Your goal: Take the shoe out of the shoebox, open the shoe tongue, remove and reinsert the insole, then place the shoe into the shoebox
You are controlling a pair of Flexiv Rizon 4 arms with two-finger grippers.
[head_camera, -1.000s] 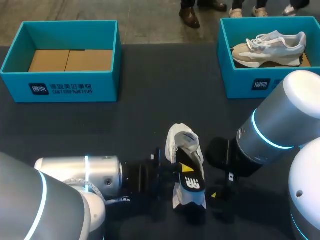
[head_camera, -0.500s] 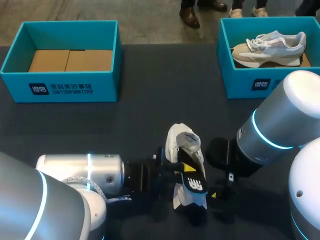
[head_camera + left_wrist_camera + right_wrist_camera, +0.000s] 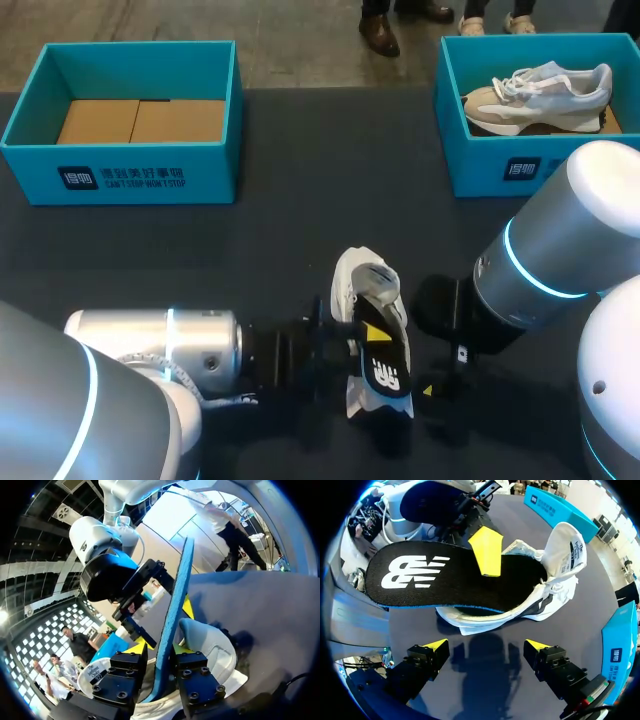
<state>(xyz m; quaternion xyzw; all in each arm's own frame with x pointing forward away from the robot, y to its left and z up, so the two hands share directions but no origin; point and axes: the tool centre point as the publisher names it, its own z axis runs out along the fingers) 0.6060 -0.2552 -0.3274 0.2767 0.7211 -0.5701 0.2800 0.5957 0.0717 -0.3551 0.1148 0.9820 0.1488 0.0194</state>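
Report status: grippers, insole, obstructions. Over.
Left gripper shut on insole, held over the white sneaker. Right gripper open, empty, beside the sneaker. Nothing between them.

Dark table [image 3: 300,190] bears left shoebox [image 3: 120,178], right shoebox [image 3: 480,168], white shoe [image 3: 352,285].

Beige & grey sneaker [image 3: 535,95] lying inside teal box [image 3: 480,165], box sitting at far-R corner of dark table [image 3: 320,200].

Boxes, two: left box [image 3: 220,170] and right box [image 3: 480,165]. Shoes, two: white shoe [image 3: 350,280] and beige shoe [image 3: 535,95]. Insole [image 3: 385,372], one. Table [image 3: 300,200], one. My arms, two: left arm [image 3: 150,345] and right arm [image 3: 560,250]. My grippers, two: left gripper [image 3: 160,647] and right gripper [image 3: 486,645].
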